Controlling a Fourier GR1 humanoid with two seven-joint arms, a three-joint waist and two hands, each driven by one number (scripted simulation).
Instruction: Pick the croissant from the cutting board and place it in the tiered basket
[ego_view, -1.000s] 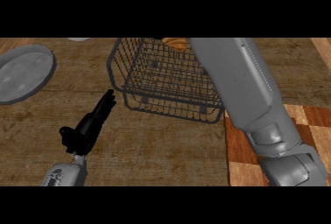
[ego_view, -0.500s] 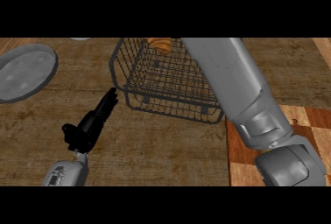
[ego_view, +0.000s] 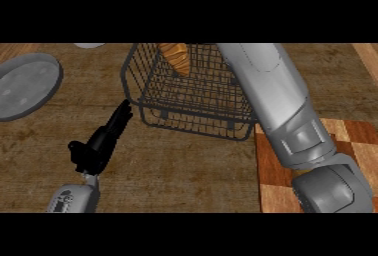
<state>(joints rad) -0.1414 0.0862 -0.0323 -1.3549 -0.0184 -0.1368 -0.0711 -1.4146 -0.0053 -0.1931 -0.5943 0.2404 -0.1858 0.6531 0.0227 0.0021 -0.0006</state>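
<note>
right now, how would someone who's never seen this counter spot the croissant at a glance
Find the black wire tiered basket at the top middle of the wooden counter, just left of the long grey right forearm. Over the basket, in front of the wire, hangs the croissant. It is the only golden-orange thing there; the grey plate lies well to the left.

Croissant (ego_view: 176, 57): golden-orange, elongated, tapered toward lower end, held tilted above basket at upper centre of frame; top end cut off by frame's upper edge.

Basket (ego_view: 193, 107): dark wire mesh, open-topped, rectangular with rounded corners, stood upright on counter at upper centre; right side hidden behind grey forearm.

Board (ego_view: 345, 145): wood in light and reddish-brown checks, lay flat at right of frame, just right of basket's lower corner, mostly covered by forearm.
</note>
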